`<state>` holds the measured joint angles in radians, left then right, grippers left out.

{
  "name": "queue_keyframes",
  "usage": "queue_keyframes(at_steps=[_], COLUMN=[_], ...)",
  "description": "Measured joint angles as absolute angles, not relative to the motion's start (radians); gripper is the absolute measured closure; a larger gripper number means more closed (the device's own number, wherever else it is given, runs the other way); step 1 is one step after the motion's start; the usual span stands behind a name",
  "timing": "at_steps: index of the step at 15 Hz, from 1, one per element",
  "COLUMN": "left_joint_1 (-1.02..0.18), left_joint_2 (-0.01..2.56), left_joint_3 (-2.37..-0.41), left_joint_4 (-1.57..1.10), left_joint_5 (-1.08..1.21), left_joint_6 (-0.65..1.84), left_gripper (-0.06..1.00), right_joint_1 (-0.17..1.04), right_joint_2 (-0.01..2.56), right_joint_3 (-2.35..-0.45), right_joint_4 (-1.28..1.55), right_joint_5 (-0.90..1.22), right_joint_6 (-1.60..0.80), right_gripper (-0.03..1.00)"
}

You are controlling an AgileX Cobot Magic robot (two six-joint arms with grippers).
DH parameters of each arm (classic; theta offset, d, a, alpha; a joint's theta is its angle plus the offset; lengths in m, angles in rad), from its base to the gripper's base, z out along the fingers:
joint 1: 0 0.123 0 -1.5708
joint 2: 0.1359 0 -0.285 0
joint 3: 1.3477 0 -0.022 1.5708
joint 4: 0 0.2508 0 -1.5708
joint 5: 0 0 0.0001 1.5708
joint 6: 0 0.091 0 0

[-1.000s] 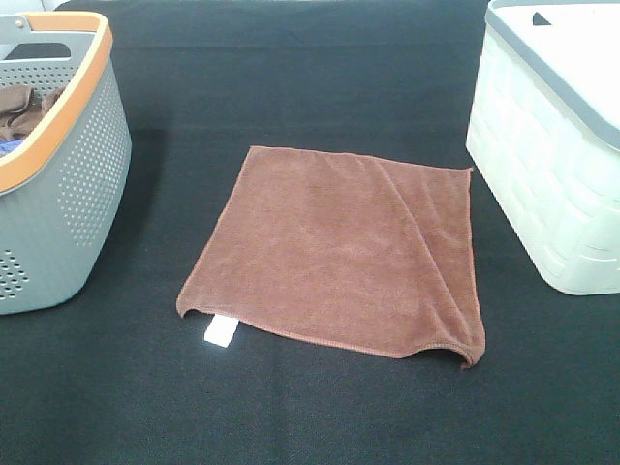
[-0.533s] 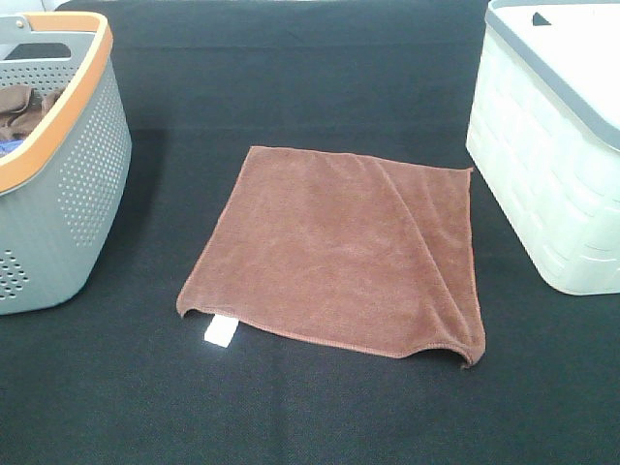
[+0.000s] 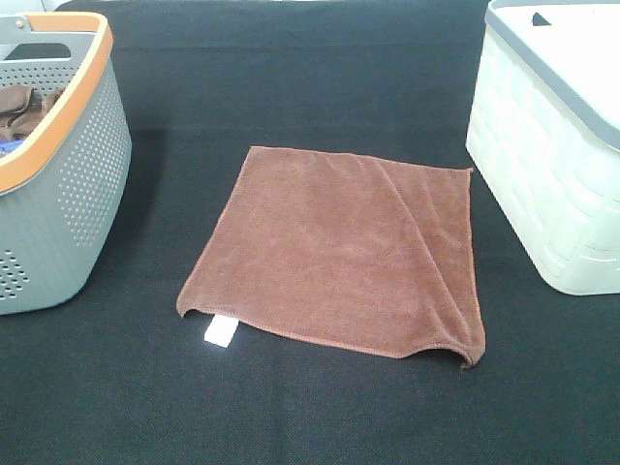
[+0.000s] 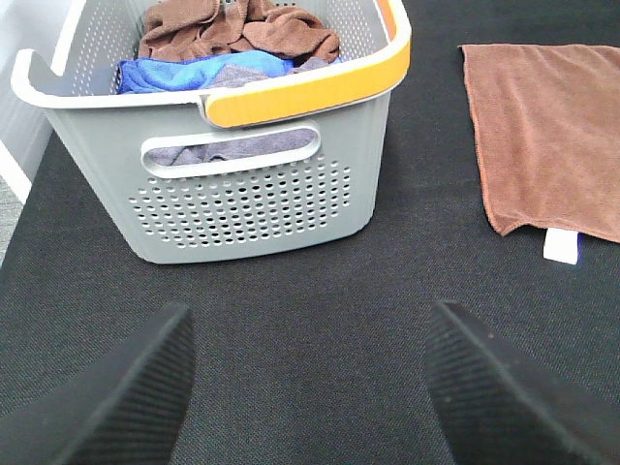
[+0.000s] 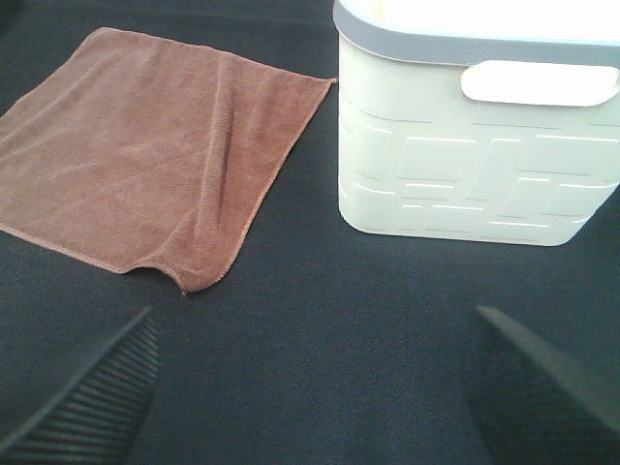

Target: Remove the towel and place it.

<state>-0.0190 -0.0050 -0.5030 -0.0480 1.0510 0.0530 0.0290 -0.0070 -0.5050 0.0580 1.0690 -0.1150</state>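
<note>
The black worktop [image 3: 320,77] stretches across the whole scene. On its right stands a white basket [image 3: 557,145] with a grey rim; on its left, a grey perforated basket [image 3: 58,184] with an orange rim, holding brown and blue cloths [image 4: 208,44]. Between the two baskets, apart from both, the towel [image 3: 339,252] lies spread flat, one long crease running across it and its near right corner slightly lifted. Its small white tag [image 3: 220,331] sticks out at the near left corner. The left hand [image 4: 310,387] hangs spread wide over bare worktop near the grey basket, holding nothing. The right hand [image 5: 310,387] is likewise spread and empty, near the white basket.
</note>
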Motion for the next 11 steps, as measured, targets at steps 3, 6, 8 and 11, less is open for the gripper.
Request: queue_keyframes(at_steps=[3, 6, 8, 11], left_joint_1=[-0.019, -0.019, -0.019, -0.019], left_joint_2=[-0.005, -0.005, -0.005, -0.005], left_joint_3=[-0.503, -0.503, -0.503, -0.503], left_joint_4=[-0.048, -0.048, -0.048, -0.048], left_joint_5=[1.051, 1.051, 1.051, 1.051], left_joint_6=[0.053, 0.053, 0.053, 0.053], left_gripper=[0.29, 0.29, 0.29, 0.29], right_joint_1=[0.029, 0.029, 0.029, 0.029], right_joint_2=[-0.007, -0.007, -0.007, -0.007], right_joint_3=[-0.505, -0.505, -0.505, -0.505], right_joint_4=[0.058, 0.058, 0.058, 0.058], right_joint_5=[1.069, 1.069, 1.069, 1.069], right_joint_6=[-0.115, -0.115, -0.115, -0.115], right_gripper=[0.16, 0.16, 0.16, 0.16])
